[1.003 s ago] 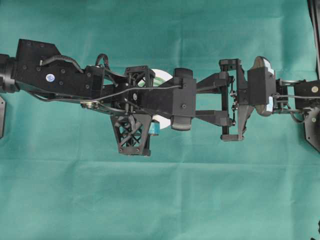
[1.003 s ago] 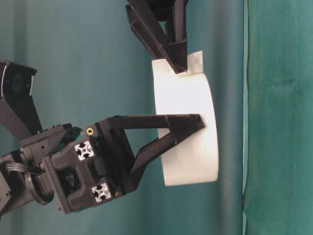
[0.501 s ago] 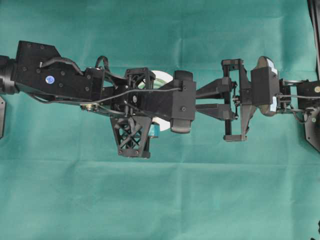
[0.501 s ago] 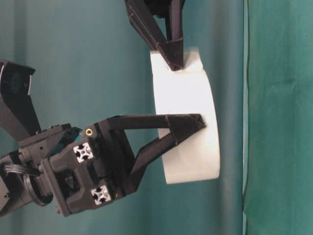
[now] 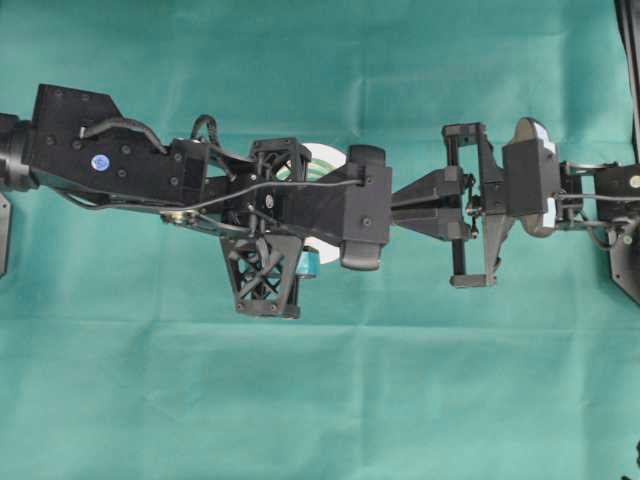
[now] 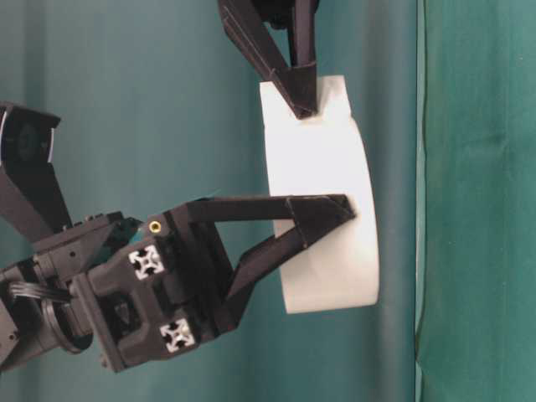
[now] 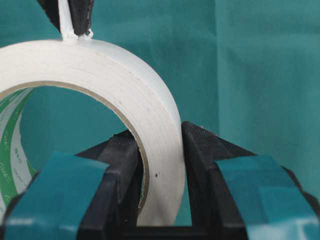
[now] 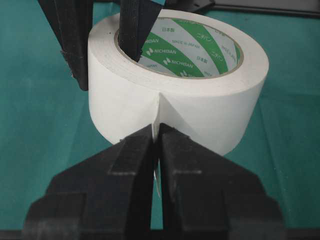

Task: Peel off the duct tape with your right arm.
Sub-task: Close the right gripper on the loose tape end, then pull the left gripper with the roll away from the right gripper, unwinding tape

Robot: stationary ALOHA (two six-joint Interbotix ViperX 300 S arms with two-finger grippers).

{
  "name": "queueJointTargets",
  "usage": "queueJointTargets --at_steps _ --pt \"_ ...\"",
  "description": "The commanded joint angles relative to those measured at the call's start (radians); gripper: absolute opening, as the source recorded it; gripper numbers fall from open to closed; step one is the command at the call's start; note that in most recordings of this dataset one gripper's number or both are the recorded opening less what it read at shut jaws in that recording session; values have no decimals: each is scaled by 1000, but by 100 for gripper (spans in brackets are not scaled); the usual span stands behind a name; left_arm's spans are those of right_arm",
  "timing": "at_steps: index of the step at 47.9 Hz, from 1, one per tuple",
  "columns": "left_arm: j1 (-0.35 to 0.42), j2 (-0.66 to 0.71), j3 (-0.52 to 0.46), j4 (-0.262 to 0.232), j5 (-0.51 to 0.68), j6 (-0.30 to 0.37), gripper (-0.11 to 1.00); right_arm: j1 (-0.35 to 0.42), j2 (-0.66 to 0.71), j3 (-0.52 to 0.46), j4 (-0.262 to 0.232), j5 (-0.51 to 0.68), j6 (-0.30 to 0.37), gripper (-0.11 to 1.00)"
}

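The duct tape (image 8: 175,100) is a wide white roll with a green-striped core, and it also shows in the table-level view (image 6: 322,218). My left gripper (image 7: 160,135) is shut on the roll's wall, one finger inside the ring and one outside. From the opposite side, my right gripper (image 8: 156,129) is shut on the short loose tab (image 6: 331,90) that stands off the roll's outer face, its pointed tips right against the roll. From overhead only a sliver of the roll (image 5: 325,158) shows past the left arm, which hides the right gripper's tips.
Green cloth (image 5: 320,400) covers the whole table. The two arms meet in a line across the middle of the overhead view, the left arm's wrist camera housing (image 5: 362,205) sitting over the roll. The cloth's front edge (image 6: 419,201) shows in the table-level view.
The right gripper's jaws have come together on the tab, from a narrow gap to shut. The roll has shifted slightly. The left gripper's hold is unchanged.
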Motion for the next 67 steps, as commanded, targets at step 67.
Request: queueJointTargets --at_steps 67 --pt "-140 -18 14 2 -6 5 20 -46 -51 52 31 -43 0 -9"
